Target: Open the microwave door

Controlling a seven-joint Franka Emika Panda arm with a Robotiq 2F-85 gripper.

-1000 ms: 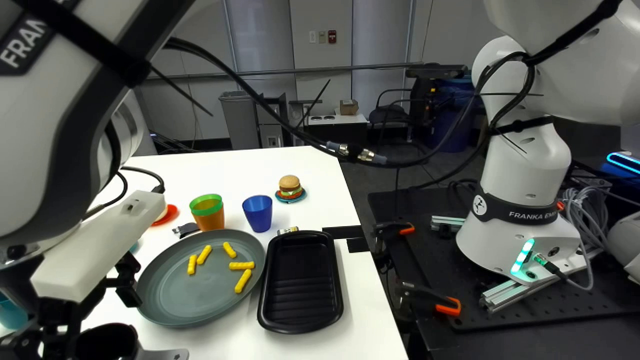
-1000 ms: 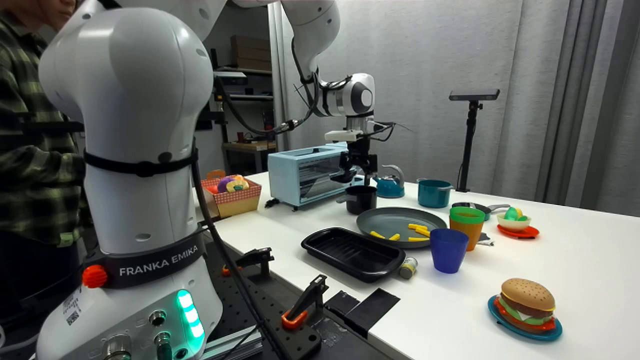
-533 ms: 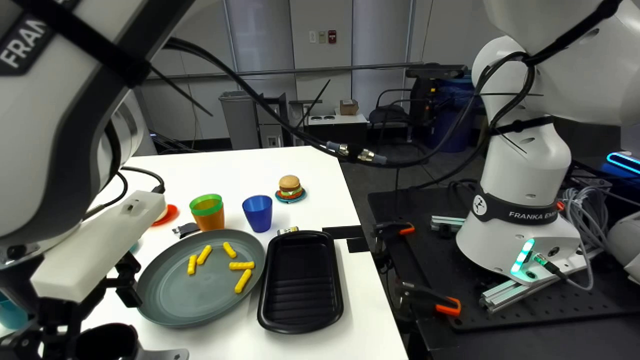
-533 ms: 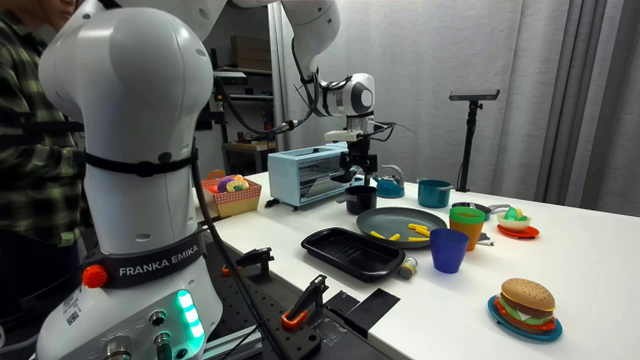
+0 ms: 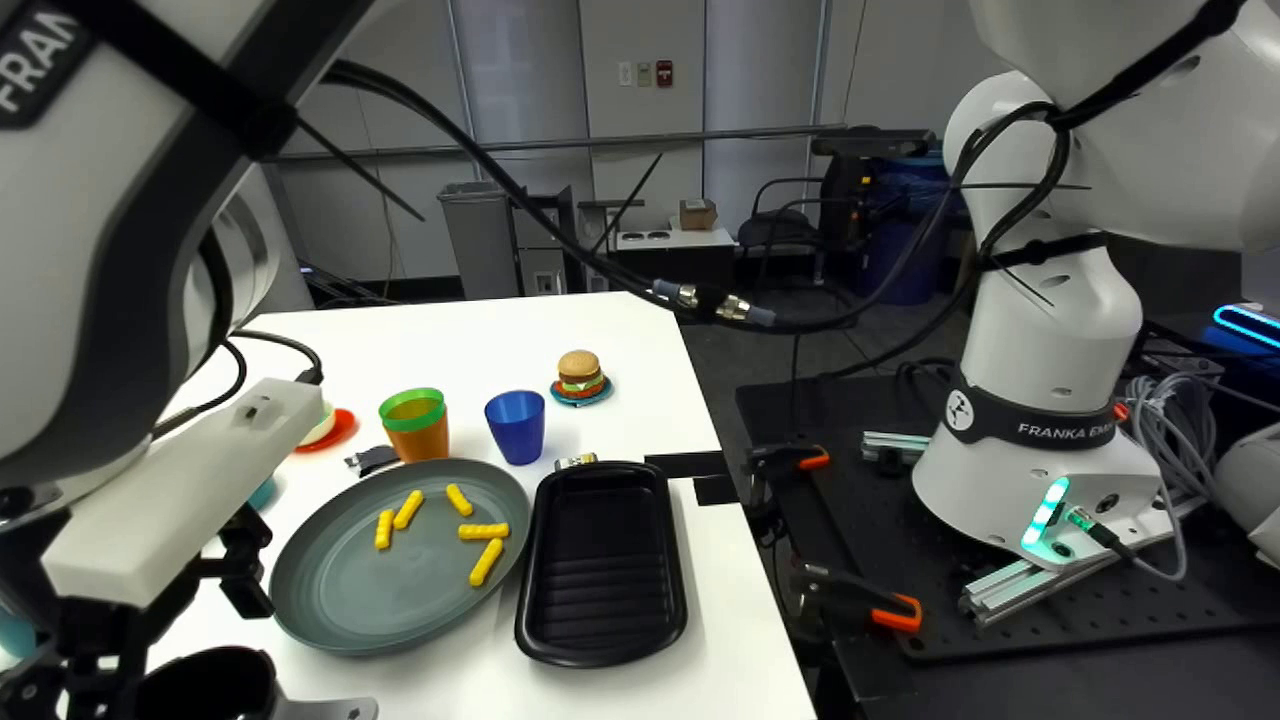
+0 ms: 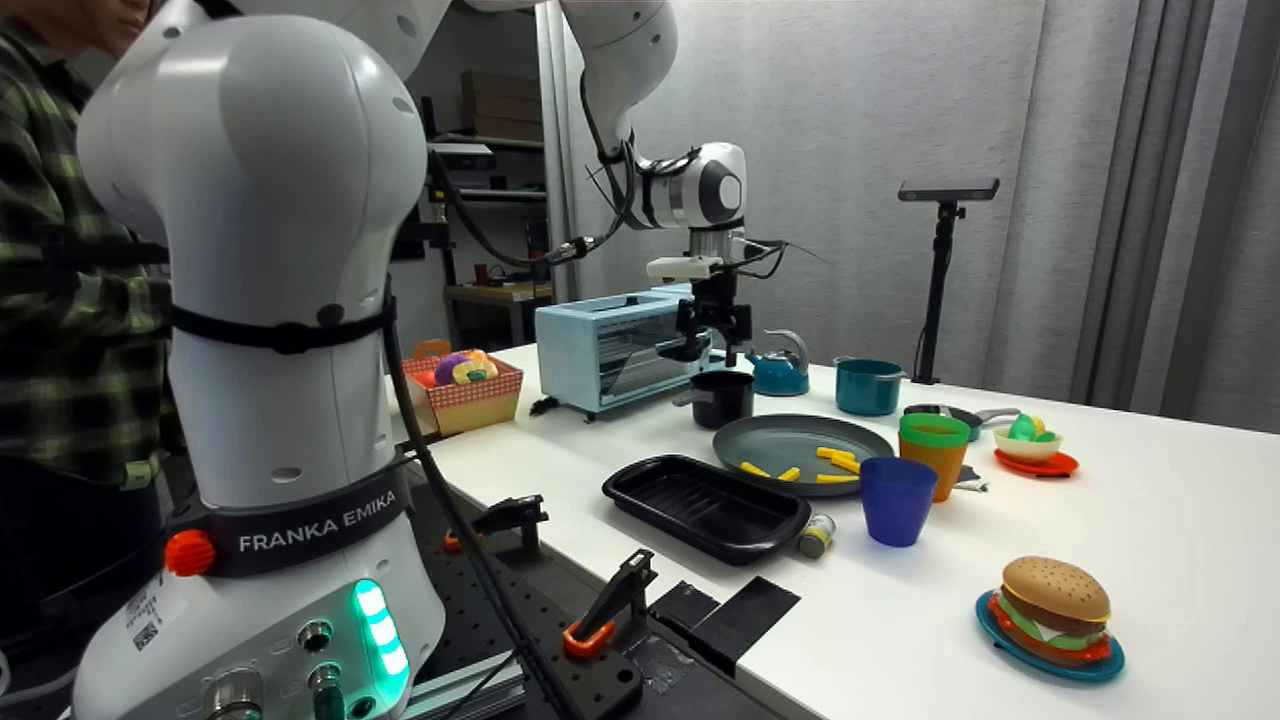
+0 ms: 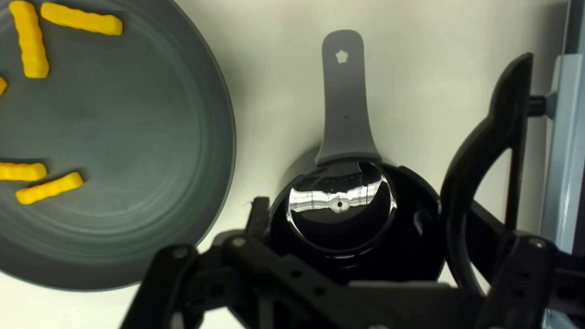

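The microwave is a light blue toy oven [image 6: 565, 355] with a dark see-through front, on the table in an exterior view. Its light blue edge [image 7: 563, 151] shows at the right of the wrist view. A curved black handle [image 7: 457, 192] sticks out from that edge. My gripper [image 6: 712, 348] is at the oven's front, above a black pot. In the wrist view my gripper [image 7: 384, 219] has its fingers wide apart with nothing held. The handle overlaps the right finger there; I cannot tell whether they touch. Whether the door is fully shut is unclear.
The black pot [image 7: 343, 256] with a grey handle stands under my gripper. A grey plate [image 5: 390, 600] with yellow sticks is beside it. A black tray [image 5: 600, 560], a blue cup [image 5: 516, 430], a kettle [image 6: 780, 375] and a teal pot [image 6: 868, 388] stand nearby.
Between half a second ago and now, my arm and gripper have shifted slightly left in both exterior views and a little upward. The objects on the table have not moved.
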